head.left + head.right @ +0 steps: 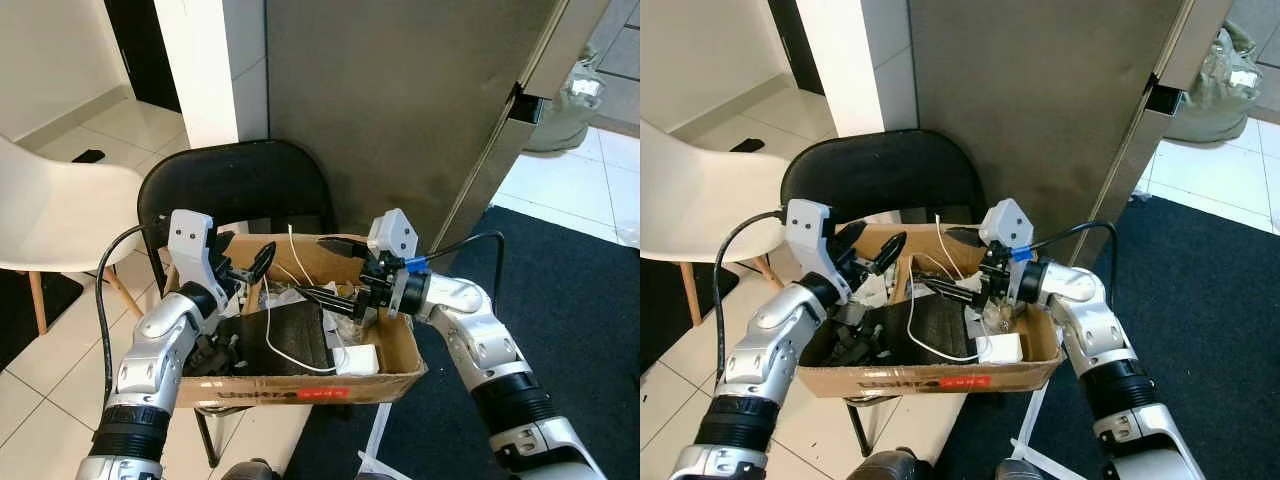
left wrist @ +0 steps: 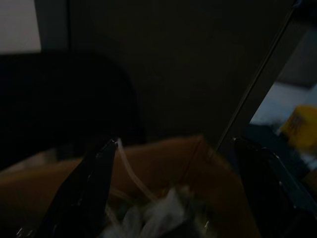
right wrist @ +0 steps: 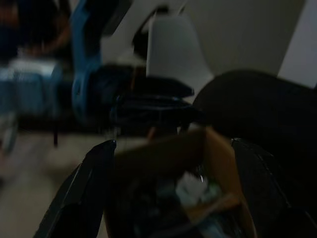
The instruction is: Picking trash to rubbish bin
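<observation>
Resting on the seat of a black folding chair (image 1: 240, 185), an open cardboard box (image 1: 300, 385) serves as the container for the trash. Its walls are plain brown, and a red label strip is seen on the front wall. The box is filled with mixed refuse: crumpled white paper (image 1: 872, 290) near the back left, a flat black ribbed object (image 1: 285, 335) in the middle, a white charger block (image 1: 358, 360) at the front right corner, and a thin white cable (image 1: 275, 335) looping from the block across the black object and up past the rear wall.

The left gripper (image 1: 252, 268) is held over the left rear part of the box, and its two black fingers are seen spread apart with nothing between them. The right gripper (image 1: 325, 292) is positioned over the right rear part, pointing toward the box centre; its fingers are likewise parted in the right wrist view, and nothing is gripped.

Behind the chair, a large grey panel (image 1: 400, 100) is seen. A white plastic chair (image 1: 50, 215) stands to the left on the tiled floor (image 1: 120, 125), and a dark rug (image 1: 580, 290) lies to the right.
</observation>
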You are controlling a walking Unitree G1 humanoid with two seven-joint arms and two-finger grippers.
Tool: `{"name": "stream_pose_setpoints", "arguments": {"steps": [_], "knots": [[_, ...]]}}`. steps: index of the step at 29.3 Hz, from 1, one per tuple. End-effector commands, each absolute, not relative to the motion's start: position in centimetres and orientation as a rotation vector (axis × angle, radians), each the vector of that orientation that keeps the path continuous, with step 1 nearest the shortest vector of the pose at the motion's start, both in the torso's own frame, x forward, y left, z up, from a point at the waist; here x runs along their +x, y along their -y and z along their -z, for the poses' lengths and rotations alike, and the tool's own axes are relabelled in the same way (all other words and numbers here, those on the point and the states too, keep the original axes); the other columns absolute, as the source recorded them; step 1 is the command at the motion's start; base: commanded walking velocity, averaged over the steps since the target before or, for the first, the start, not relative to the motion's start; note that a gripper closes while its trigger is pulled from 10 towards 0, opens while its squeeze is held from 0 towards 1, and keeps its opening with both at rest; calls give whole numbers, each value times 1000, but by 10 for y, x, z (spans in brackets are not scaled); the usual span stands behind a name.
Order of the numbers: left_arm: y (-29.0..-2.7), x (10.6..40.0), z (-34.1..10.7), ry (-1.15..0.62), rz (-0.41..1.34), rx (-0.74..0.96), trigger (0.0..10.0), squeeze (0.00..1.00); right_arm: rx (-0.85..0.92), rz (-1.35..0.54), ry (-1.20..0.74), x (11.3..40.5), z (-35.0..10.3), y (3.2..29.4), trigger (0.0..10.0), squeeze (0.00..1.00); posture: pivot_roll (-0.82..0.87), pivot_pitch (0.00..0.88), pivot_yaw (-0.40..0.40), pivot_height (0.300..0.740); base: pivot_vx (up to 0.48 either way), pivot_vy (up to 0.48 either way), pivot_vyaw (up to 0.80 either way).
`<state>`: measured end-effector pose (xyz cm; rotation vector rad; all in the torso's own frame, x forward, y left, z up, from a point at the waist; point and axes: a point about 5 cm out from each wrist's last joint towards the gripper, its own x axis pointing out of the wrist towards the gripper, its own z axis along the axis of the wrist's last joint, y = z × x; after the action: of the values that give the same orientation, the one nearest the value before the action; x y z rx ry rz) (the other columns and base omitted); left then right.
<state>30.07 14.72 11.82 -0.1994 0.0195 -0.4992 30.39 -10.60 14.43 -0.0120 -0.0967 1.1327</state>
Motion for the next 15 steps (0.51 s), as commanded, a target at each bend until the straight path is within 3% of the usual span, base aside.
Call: {"name": "stream_pose_setpoints", "arguments": {"steps": [1, 4, 15], "knots": [[-149, 301, -122, 5, 484, -212, 10000, 0, 47, -1095, 82, 305, -142, 111, 10000, 0, 21, 0, 2, 740, 0, 0, 0], [-149, 303, -126, 23, 460, -211, 10000, 0, 131, -1045, 97, 309, -145, 110, 10000, 0, 21, 0, 2, 740, 0, 0, 0], [-149, 306, -123, 10, 438, -173, 10000, 0, 170, -1022, 86, 310, -143, 111, 10000, 0, 19, 0, 5, 740, 0, 0, 0]]}}
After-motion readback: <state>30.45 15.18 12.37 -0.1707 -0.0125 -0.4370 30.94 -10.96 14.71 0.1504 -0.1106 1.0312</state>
